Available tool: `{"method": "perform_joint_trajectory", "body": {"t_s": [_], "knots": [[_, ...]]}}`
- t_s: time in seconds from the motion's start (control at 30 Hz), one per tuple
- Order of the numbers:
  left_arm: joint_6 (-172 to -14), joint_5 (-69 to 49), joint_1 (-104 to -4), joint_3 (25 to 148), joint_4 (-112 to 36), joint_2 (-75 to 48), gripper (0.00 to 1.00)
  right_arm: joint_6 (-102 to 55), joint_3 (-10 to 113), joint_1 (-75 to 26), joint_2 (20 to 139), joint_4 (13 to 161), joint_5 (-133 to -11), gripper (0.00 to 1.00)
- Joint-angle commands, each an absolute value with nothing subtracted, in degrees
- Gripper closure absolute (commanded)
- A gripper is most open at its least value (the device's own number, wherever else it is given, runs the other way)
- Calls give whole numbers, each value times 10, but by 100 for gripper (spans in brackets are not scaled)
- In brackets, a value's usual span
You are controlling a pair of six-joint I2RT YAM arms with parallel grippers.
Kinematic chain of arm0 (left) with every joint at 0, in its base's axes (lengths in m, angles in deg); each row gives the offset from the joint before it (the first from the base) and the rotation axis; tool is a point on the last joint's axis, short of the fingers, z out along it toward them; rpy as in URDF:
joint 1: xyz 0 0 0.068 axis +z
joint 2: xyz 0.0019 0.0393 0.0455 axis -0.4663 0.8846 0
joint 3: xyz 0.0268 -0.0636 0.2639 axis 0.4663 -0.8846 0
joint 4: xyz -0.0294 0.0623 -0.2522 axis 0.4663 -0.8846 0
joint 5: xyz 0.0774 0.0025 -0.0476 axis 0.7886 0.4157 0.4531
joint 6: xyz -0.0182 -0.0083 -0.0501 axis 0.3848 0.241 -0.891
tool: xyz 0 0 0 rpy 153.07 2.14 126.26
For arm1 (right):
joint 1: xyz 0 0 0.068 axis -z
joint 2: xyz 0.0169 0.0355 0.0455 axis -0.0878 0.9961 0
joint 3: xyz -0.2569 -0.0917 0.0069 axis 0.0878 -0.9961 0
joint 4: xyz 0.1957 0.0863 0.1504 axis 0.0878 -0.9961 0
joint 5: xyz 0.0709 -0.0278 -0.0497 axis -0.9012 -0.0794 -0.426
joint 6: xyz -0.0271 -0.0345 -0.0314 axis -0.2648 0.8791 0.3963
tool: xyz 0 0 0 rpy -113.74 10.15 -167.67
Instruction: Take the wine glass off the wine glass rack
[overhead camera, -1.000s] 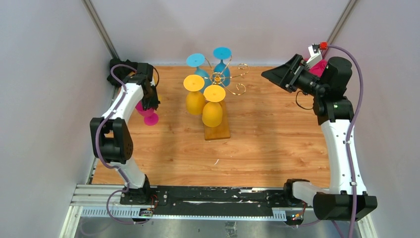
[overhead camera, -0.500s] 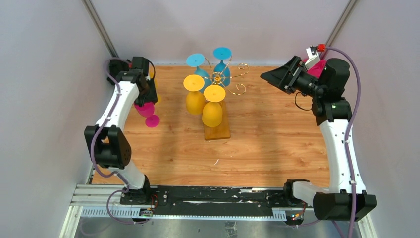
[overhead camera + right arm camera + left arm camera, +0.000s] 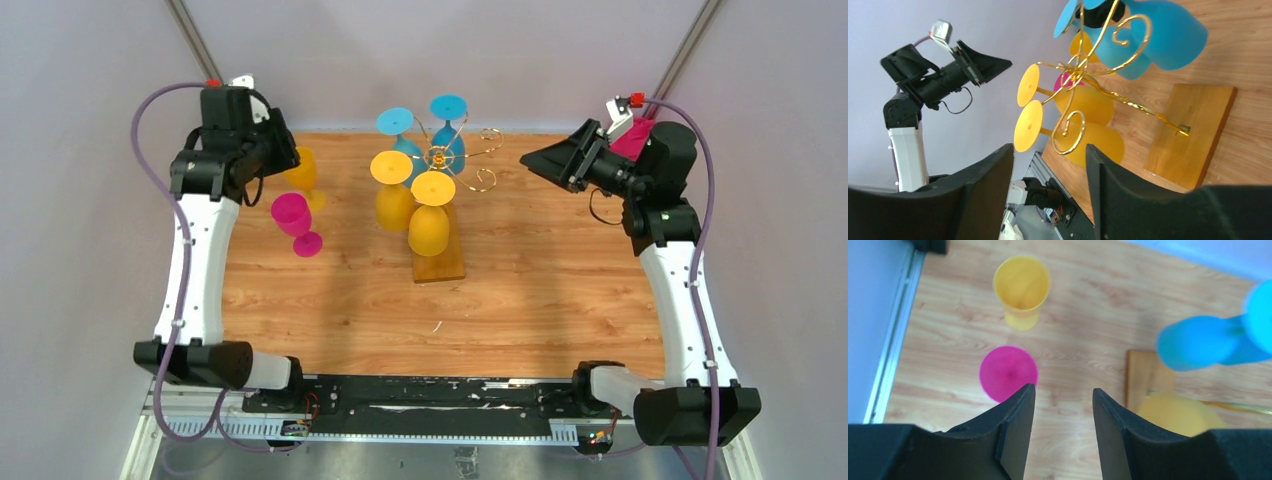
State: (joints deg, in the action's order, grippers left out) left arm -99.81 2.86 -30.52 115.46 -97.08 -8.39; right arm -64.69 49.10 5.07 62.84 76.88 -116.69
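Observation:
The wine glass rack (image 3: 441, 158) is gold wire on a wooden base (image 3: 440, 265) at mid table. Two yellow glasses (image 3: 429, 226) and two blue glasses (image 3: 449, 140) hang upside down on it. A pink glass (image 3: 293, 218) and a yellow glass (image 3: 303, 170) stand on the table to its left. My left gripper (image 3: 284, 152) is open and empty, raised above them; its wrist view shows the pink glass (image 3: 1008, 372) just beyond its left fingertip. My right gripper (image 3: 541, 158) is open and empty, right of the rack and facing it; its wrist view shows the rack (image 3: 1083, 70).
Grey walls close in the table on the left, back and right. Something pink (image 3: 632, 140) shows behind the right wrist. In the left wrist view the rack base (image 3: 1147, 380) and a blue glass (image 3: 1198, 342) lie to the right.
My left gripper has let go of the pink glass, which now stands alone, and has risen up and back. My right gripper has shifted slightly towards the rack.

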Motion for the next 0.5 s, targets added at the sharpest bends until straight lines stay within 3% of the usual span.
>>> {"method": "perform_joint_trajectory", "body": {"t_s": [0.0, 0.13, 0.3, 0.47], "knots": [[-1028, -90, -310, 1155, -910, -159, 48, -681, 502, 9, 625, 810, -1201, 43], [-1085, -226, -315, 1035, -717, -243, 44, -682, 510, -67, 637, 810, -1190, 54], [-1248, -392, -317, 865, -409, -310, 39, -669, 507, -135, 653, 805, -1158, 58], [-1242, -397, -322, 844, -396, -317, 39, -590, 632, -96, 706, 711, -1120, 59]]}}
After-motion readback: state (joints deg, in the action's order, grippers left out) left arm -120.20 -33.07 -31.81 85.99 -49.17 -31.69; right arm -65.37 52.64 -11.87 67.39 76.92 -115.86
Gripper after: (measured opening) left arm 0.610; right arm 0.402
